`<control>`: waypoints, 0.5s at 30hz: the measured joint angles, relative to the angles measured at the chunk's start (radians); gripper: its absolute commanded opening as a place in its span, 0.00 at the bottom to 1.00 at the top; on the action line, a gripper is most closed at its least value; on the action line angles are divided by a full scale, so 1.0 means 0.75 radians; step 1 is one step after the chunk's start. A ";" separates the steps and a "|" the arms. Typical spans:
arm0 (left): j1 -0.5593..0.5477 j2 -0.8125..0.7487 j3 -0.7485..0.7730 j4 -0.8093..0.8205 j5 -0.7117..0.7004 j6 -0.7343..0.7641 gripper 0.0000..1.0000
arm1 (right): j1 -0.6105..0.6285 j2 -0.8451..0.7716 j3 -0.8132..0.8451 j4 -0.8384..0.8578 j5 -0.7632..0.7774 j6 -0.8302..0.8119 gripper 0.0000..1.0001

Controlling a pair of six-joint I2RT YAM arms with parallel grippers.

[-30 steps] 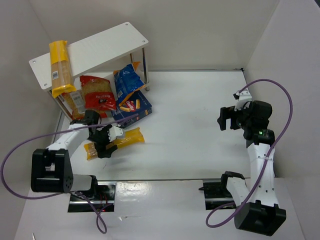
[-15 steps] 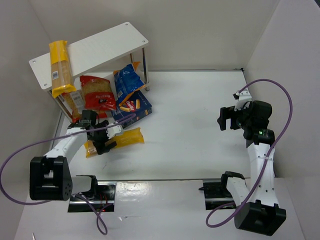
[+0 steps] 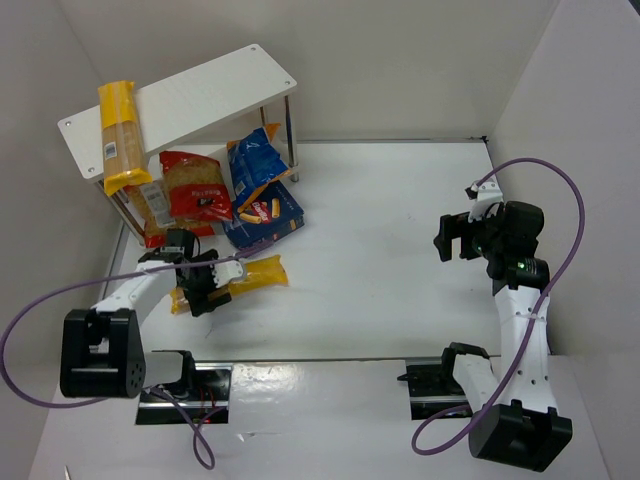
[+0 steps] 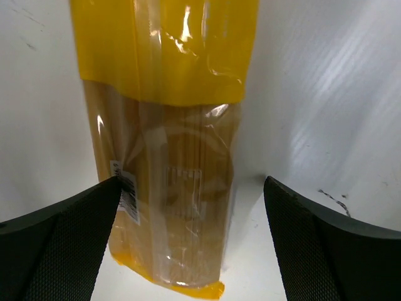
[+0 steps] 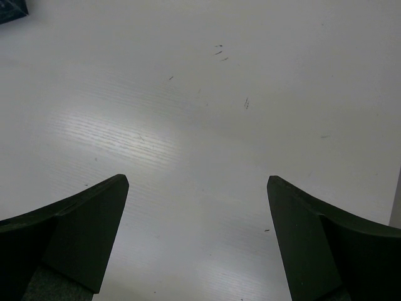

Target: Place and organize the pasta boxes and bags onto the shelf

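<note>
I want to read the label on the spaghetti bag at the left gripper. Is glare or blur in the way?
Left wrist: white glints on the spaghetti bag, its label print too soft to read. Top external: evenly lit, but the bag is too small for print. Right wrist: only a sheen on the table.

Jaws spread wide above scuffed white table (image 5: 207, 125).

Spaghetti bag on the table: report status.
Left gripper open, fingers straddling the spaghetti bag, flat on the table. Right gripper open, holding nothing. Other spaghetti bag on the shelf; nothing blocking the grasp.
</note>
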 measured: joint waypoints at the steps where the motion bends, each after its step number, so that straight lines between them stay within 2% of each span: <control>1: 0.003 0.041 0.016 0.006 0.000 0.003 1.00 | -0.001 0.000 0.000 0.000 -0.001 0.000 1.00; 5: 0.028 0.129 0.077 0.022 0.017 -0.008 1.00 | -0.002 0.000 0.000 0.000 -0.001 0.000 1.00; 15: 0.061 0.152 0.087 0.025 0.043 -0.032 1.00 | -0.002 0.000 0.000 0.000 -0.001 0.000 1.00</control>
